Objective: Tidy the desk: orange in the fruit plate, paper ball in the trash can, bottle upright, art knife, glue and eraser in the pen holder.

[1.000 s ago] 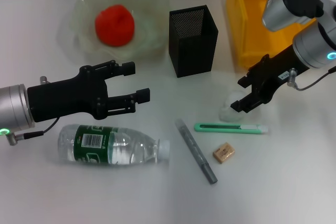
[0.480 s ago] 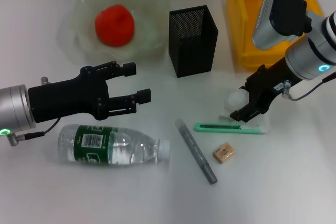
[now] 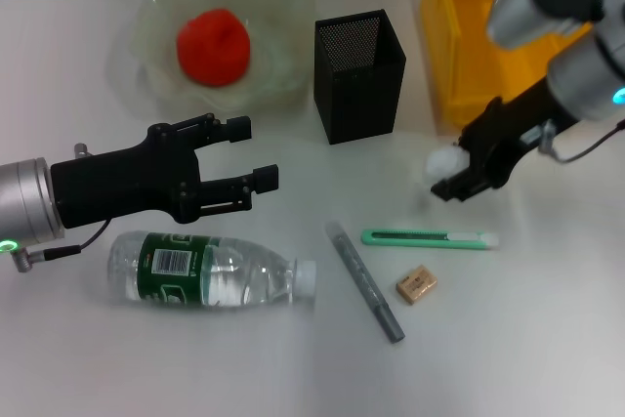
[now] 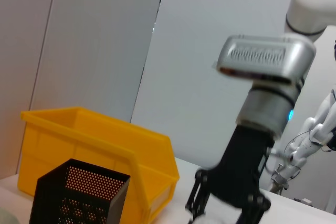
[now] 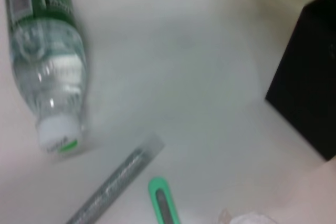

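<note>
My right gripper [image 3: 452, 174] is shut on the white paper ball [image 3: 445, 159] and holds it above the desk [image 3: 527, 339], in front of the yellow trash can [image 3: 467, 36]. The orange [image 3: 213, 46] lies in the pale green fruit plate [image 3: 137, 31]. The bottle [image 3: 210, 270] lies on its side near my open left gripper [image 3: 252, 151], which hovers just behind it. The grey glue [image 3: 366, 282], the mint-green art knife [image 3: 430, 238] and the tan eraser [image 3: 416, 284] lie on the desk in front of the black mesh pen holder [image 3: 359, 75]. The right wrist view shows the bottle [image 5: 44, 72], glue [image 5: 115, 182] and art knife [image 5: 164, 203].
The left wrist view shows the trash can [image 4: 94, 145] behind the pen holder [image 4: 79, 198], with the right gripper [image 4: 223, 211] beside them. The pen holder stands between the fruit plate and the trash can. A grey wall runs behind the desk.
My right gripper has closed on the paper ball and lifted it off the desk, moving up and back toward the trash can. The left arm has not moved.
</note>
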Robot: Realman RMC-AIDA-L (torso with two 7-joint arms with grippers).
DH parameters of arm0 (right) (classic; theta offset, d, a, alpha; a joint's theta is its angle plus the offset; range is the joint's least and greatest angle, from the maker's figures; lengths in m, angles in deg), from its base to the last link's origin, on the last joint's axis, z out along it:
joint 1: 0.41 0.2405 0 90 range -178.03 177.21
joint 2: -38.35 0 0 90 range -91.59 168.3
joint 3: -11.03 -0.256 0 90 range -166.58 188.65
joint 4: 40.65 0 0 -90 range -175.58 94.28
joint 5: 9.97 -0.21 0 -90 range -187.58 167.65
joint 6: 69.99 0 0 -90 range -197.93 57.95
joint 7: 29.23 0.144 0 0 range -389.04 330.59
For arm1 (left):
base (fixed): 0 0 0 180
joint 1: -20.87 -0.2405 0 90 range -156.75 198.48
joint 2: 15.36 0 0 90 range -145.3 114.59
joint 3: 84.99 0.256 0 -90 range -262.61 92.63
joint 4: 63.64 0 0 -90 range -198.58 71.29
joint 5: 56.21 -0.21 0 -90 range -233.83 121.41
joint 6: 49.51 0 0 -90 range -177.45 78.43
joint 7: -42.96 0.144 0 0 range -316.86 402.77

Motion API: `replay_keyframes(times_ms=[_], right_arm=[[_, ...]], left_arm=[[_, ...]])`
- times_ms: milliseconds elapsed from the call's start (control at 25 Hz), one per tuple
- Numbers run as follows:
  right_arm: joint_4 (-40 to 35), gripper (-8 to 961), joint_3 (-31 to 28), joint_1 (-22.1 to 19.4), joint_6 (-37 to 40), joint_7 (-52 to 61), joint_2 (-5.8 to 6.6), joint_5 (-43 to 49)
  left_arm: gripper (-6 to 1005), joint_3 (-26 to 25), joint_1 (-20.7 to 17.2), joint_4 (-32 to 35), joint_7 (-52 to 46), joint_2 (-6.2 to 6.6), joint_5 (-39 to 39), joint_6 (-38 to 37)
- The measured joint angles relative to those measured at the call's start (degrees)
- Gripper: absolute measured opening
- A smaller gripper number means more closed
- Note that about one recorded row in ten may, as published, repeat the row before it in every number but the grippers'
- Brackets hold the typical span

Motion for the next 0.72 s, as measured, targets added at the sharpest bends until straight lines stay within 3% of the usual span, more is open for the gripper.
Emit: replay_keyframes(times_ms=[280, 320, 400, 520, 680, 720], right_arm=[[-6.0, 513, -10.6, 1.5, 8.3, 2.0, 0.87, 0.0], [-7.7, 513, -14.3, 1.8, 9.5, 3.3, 1.56, -0.1], [-8.4, 514, -15.9, 1.8, 9.7, 3.8, 1.80, -0.1], [-10.0, 514, -24.5, 1.9, 7.2, 5.6, 2.74, -0.3], [-9.8, 513, -27.5, 1.4, 2.0, 8.0, 3.12, -0.3], [-9.3, 515, -28.1, 0.5, -2.6, 9.7, 3.17, -0.3]], left_arm=[[813, 0.0, 0.0, 0.0, -0.2, 0.05, 0.0, 0.0], [813, 0.1, 0.0, 0.0, -0.3, 0.06, 0.0, 0.0], [813, 0.1, 0.0, 0.0, -0.3, 0.06, 0.0, 0.0], [812, 0.2, 0.0, 0.1, -0.4, 0.07, 0.0, 0.0], [812, 0.3, 0.0, 0.1, -0.4, 0.07, 0.0, 0.0], [812, 0.3, 0.0, 0.1, -0.5, 0.07, 0.0, 0.0]])
